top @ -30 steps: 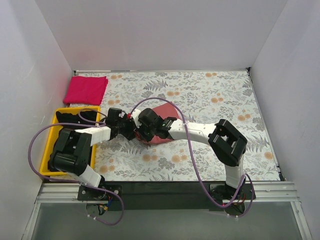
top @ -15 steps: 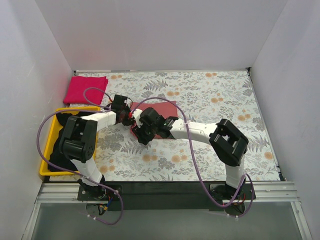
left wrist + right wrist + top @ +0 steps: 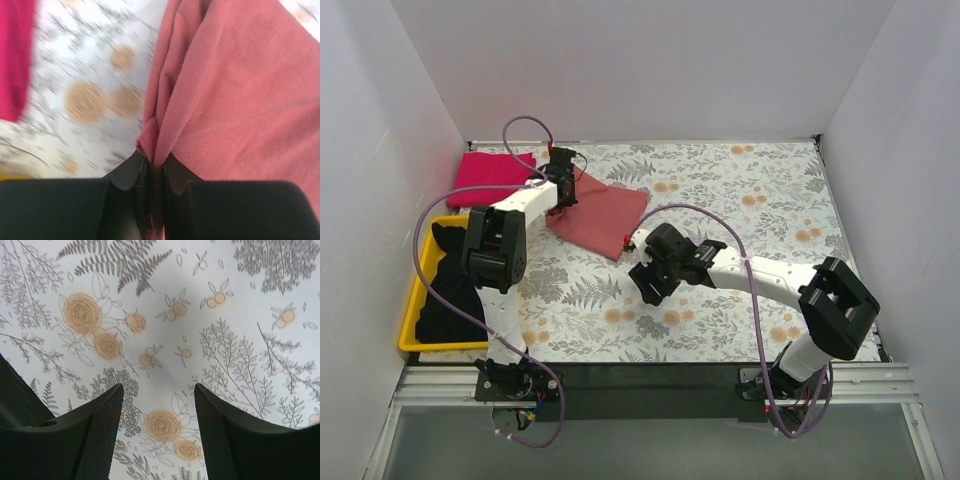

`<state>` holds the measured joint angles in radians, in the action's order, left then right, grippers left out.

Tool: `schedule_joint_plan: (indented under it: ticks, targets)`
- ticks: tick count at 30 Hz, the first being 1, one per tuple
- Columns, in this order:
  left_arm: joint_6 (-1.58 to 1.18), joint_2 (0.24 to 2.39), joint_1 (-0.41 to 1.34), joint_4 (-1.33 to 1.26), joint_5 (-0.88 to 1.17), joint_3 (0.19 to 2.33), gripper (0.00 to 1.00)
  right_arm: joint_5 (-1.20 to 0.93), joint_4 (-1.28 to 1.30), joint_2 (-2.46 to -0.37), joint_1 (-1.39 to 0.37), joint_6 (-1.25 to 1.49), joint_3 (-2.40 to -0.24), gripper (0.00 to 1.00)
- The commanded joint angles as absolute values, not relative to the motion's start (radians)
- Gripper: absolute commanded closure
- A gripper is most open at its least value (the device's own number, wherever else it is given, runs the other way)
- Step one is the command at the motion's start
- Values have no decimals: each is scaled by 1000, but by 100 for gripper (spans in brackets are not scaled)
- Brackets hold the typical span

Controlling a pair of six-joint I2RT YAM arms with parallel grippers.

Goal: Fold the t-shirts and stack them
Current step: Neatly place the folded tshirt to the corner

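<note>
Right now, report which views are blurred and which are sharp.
Left wrist view: the floral tablecloth and magenta t-shirt are smeared by blur; the salmon t-shirt pinched in the left gripper reads clearer. Right wrist view: print crisp under the open right gripper. Top external view: even light, soft shadows, no glare.

In the left wrist view, the floral tablecloth (image 3: pixel 90 100) is smeared by blur. The magenta shirt (image 3: pixel 12 55) is cut to a strip by the left edge, and the salmon shirt (image 3: pixel 240 90) runs off the top and right. From above, the left arm (image 3: pixel 495 250) hides part of the black shirts (image 3: pixel 445 300) in the yellow bin (image 3: pixel 440 346). The bottom edge of the right wrist view crops the right gripper (image 3: pixel 157 390).
</note>
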<state>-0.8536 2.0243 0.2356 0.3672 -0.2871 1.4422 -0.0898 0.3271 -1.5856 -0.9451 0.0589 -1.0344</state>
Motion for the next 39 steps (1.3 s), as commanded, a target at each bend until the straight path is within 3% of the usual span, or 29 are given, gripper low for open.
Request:
schedule_joint_plan:
  ticks: [1,5,8,12,28,39]
  targets:
    - [-698,2043,180,393,-434,1561,100,-118,385,-1533,-910,80,-979,34]
    - [-654,2083,143,390,-477,1650,100,-138,406,-1494,-844,112,-933,31]
    - [-621,2100,118,359,-491,1690,100,-158,432,-1474,-769,123,-907,20]
    - [-551,2105,103,306,-529,1709,100,-190,469,-1482,-704,132,-884,16]
    - [-448,2183,34,259,-557,1923,100,-196,522,-1483,-601,161,-907,14]
    - [-417,2146,2,290,-540,1919,100,-202,534,-1508,-591,152,-948,16]
